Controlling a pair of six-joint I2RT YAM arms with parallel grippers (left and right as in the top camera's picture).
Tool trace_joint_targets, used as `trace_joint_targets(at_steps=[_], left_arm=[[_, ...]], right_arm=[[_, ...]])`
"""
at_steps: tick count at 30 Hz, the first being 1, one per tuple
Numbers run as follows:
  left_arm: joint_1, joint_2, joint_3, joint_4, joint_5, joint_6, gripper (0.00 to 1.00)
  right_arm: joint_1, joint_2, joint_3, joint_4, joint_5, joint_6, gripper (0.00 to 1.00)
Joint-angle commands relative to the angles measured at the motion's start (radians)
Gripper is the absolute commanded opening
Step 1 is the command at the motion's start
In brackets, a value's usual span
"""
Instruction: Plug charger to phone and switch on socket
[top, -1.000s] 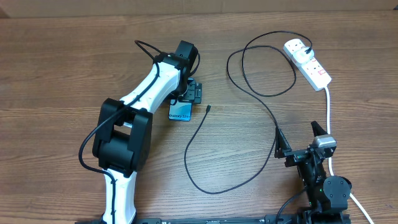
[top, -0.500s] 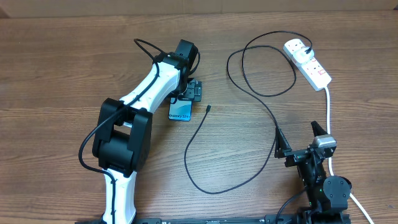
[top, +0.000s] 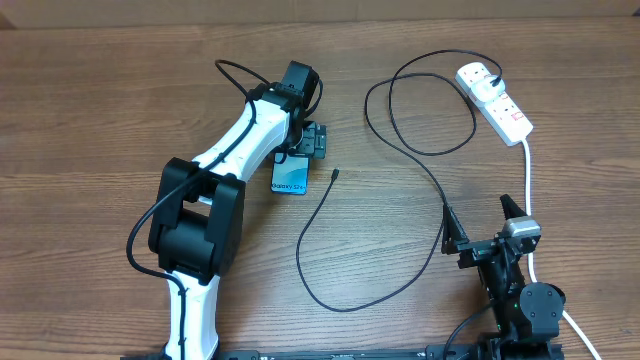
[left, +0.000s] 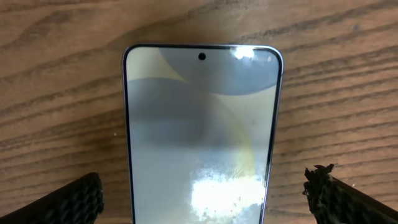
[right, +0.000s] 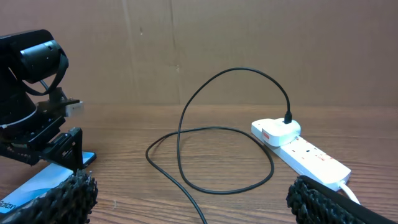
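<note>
**Step in hand.** I judge this to be the opening stage: securing the phone before the cable goes in. It lies flat, screen up, on the desk, left of centre. The charger is already seated at its adapter end in the socket, which lies at the far right of the desk. From there the cable loops across the wood to its free plug tip, which lies just beside the phone but apart from it. Nothing is connected to the phone yet. I cannot tell from these views whether the socket switch is on.

**Next move.** I expect the left hand to close on the phone's long edges and steady it. The right arm must then travel across, pick up the plug tip and line it up with the port. The tip is small and the cable is slack, so alignment is the demanding part.

**Hand state.**
- Left hand: fully spread, one finger on each side of the phone, clear of both edges. It holds nothing.
- Right hand: fully spread and empty, parked near the desk's front right, well apart from the plug tip.
</note>
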Motion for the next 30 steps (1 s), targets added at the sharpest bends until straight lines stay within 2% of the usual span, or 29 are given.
trace_joint_targets(at_steps=[1,30], left_arm=[[-0.005,0.019,-0.005,0.007,-0.017,0.016,1.00],[-0.005,0.035,-0.005,-0.013,-0.027,0.019,1.00]], right_arm=[[-0.002,-0.010,-0.010,0.005,0.010,0.006,1.00],[-0.002,-0.010,-0.010,0.005,0.010,0.006,1.00]])
